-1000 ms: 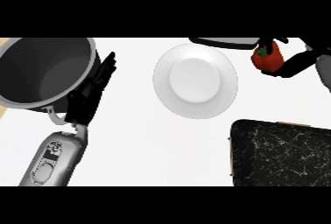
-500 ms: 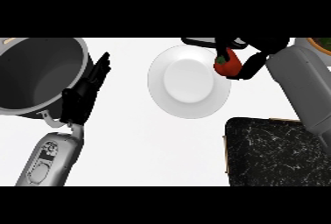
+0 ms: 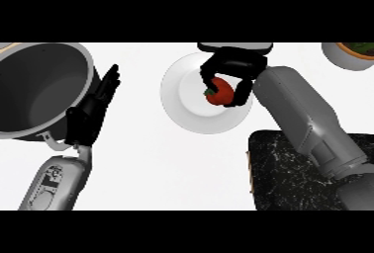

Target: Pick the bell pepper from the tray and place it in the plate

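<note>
Since half second ago, right hand carried bell pepper inward — we now see it over plate centre, not plate's edge. Fingers curl round pepper; whether it touches plate we cannot tell. Left hand rests with fingers straight, beside grey pot. Black marble tray under right forearm.

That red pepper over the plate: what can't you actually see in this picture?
- Bell pepper, head view: the right robot hand curls round it, hiding whether it touches the plate.
- Tray: the right forearm covers part; the lower edge cuts it off.
- Pot: cut off at the left edge.
- Bowl: cut by the right edge.
</note>
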